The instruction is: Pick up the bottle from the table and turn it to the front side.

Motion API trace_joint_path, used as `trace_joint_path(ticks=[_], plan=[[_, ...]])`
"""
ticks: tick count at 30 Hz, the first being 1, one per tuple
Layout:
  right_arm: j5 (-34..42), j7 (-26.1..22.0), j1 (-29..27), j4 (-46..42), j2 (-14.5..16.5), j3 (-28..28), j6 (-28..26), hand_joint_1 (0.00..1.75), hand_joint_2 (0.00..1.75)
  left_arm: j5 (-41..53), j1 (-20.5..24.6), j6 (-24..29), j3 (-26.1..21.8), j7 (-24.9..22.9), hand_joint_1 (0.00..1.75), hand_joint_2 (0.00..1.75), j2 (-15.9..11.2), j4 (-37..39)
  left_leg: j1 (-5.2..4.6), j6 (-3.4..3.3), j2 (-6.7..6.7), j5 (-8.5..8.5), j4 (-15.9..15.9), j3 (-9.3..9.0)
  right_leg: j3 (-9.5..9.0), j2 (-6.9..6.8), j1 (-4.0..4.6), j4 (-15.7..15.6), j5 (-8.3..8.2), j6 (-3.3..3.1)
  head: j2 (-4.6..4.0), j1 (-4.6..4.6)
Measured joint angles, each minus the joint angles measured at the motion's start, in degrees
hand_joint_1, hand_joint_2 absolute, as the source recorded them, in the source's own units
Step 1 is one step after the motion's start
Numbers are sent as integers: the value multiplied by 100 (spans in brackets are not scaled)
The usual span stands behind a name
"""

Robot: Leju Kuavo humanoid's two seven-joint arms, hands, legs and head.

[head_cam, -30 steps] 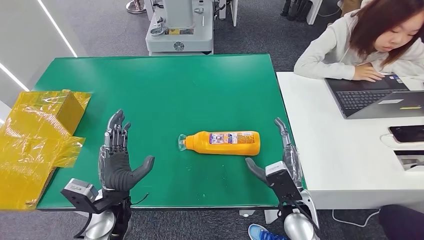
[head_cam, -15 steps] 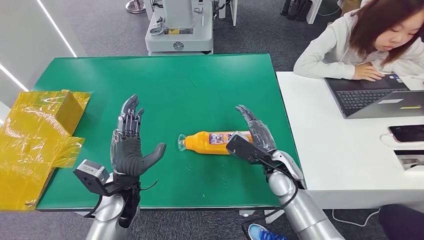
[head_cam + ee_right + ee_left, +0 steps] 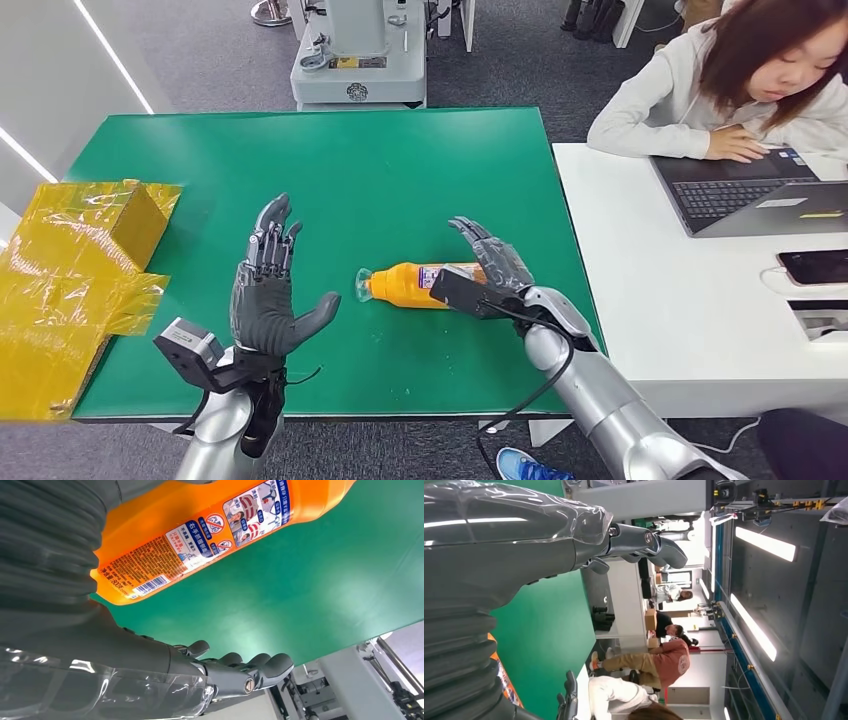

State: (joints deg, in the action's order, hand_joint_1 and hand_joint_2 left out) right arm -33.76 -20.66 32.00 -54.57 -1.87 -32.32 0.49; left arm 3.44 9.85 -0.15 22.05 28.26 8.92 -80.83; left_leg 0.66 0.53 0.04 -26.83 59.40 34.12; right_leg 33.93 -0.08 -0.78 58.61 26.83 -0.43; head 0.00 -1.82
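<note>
The left robot hand comes in large from one edge: a grey ribbed cover, a glossy grey side and darker fingers stretched out and apart, holding nothing. Behind it lies the green worktop, with a sliver of orange bottle at the cover's edge. A white desk stands beyond it. Further off, a person in a rust-coloured top sits, and long ceiling lights run across the room.

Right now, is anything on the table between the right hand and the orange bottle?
No, nothing visible. The right hand hangs open directly over the base end of the bottle, which lies on its side on bare green table.
</note>
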Motion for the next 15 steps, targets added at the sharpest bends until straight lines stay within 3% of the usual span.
trace_joint_path(ticks=[15], plan=[[-6, 118, 251, 398, -5, -348, 203, 0, 175, -98, -42, -155, -9, -105, 0, 175, 65, 5, 0, 0, -1, 0, 0, 1, 0, -1, 0, 1, 0, 0, 0, 1]])
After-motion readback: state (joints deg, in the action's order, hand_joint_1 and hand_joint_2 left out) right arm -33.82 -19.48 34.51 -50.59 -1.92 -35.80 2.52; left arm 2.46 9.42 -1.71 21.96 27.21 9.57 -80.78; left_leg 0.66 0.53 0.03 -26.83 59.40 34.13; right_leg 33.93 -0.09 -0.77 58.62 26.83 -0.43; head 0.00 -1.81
